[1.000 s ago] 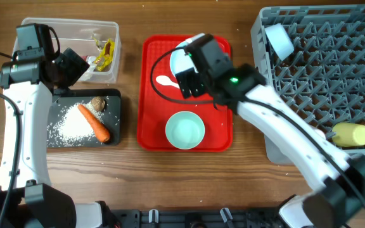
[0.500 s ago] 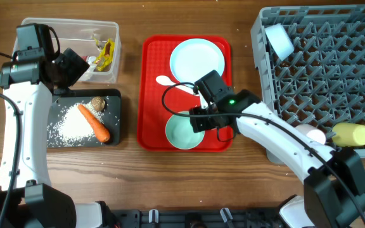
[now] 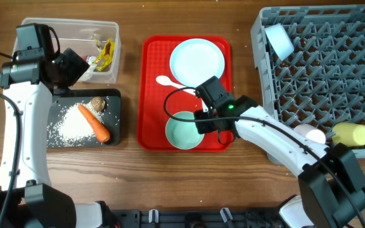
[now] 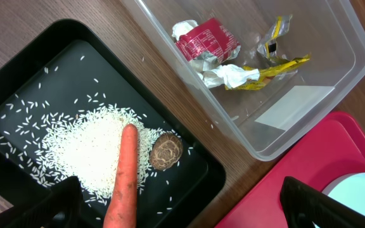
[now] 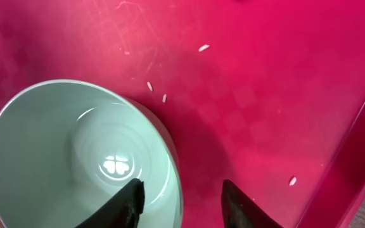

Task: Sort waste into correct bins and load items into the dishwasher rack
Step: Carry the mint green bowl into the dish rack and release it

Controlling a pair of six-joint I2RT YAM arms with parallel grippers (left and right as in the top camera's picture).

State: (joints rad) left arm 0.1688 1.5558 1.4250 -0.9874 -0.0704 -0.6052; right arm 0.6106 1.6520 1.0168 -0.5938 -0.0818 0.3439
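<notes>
My right gripper (image 3: 203, 122) (image 5: 182, 197) is open astride the right rim of the pale teal bowl (image 3: 181, 133) (image 5: 75, 152) on the red tray (image 3: 152, 95). One finger is inside the bowl, one outside, with small gaps to the rim. The blue plate (image 3: 197, 58) and white spoon (image 3: 166, 81) lie further back on the tray. My left gripper (image 3: 75, 66) (image 4: 182, 212) hangs open above the black bin (image 3: 59, 140), which holds the carrot (image 4: 124, 177), rice (image 4: 75, 145) and brown lump (image 4: 166, 151). The wrappers (image 4: 208, 44) lie in the clear tub (image 3: 56, 31).
The grey dishwasher rack (image 3: 334, 76) fills the right side, with a white bowl (image 3: 279, 39) at its back left and a yellow cup (image 3: 352, 134) at its front right. A pale pink cup (image 3: 312, 134) shows beside my right arm.
My right gripper came forward from over the plate down to the teal bowl, and its fingers have narrowed around the bowl's rim. The left arm has not moved.
</notes>
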